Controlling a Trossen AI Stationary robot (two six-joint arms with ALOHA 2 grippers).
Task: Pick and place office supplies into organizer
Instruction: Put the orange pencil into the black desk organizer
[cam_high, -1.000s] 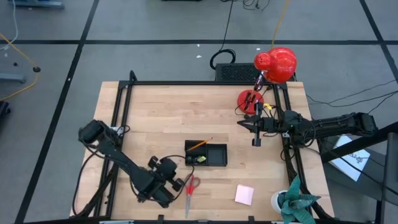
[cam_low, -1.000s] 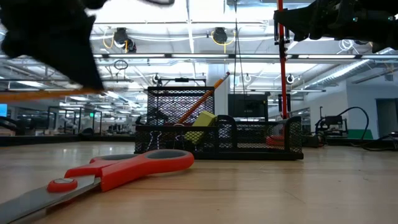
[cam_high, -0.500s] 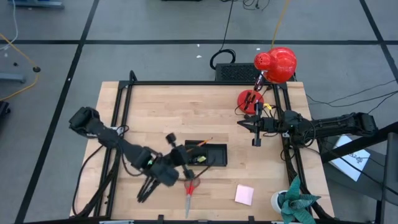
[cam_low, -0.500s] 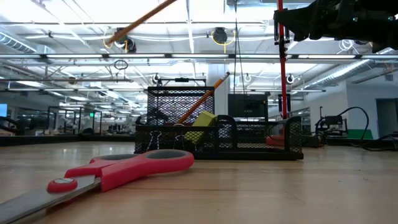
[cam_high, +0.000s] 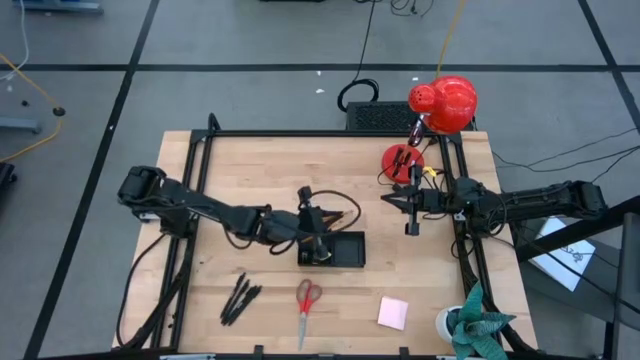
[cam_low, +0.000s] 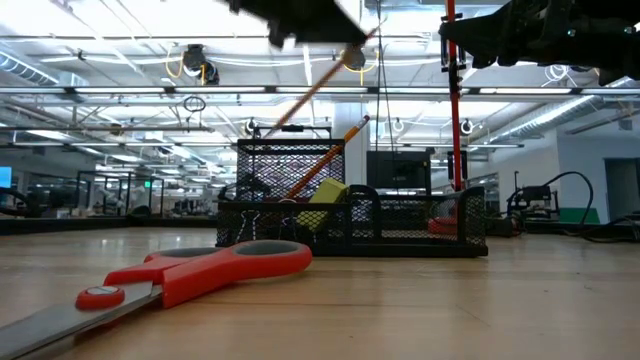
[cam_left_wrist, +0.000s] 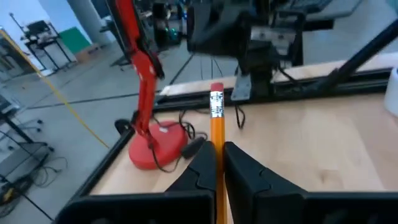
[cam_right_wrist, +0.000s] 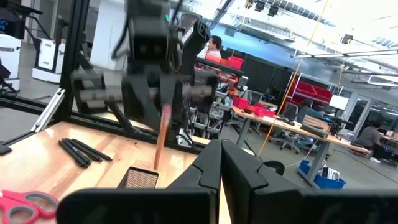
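Surface (cam_high: 260, 170): pale wood grain. Organizer (cam_high: 345, 250): black mesh. Pencil (cam_left_wrist: 217, 124): orange with silver band. Scissors (cam_high: 306, 298): red handles, grey blades. Pens (cam_high: 238, 297): black. Sticky pad (cam_high: 392, 312): pink. Lamp (cam_high: 443, 103): bright red.

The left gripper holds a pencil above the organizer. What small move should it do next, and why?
Probably lower it a little. The left gripper is shut on the orange pencil, which hangs over the organizer with its tip not yet inside a compartment. The right gripper waits near the red lamp.
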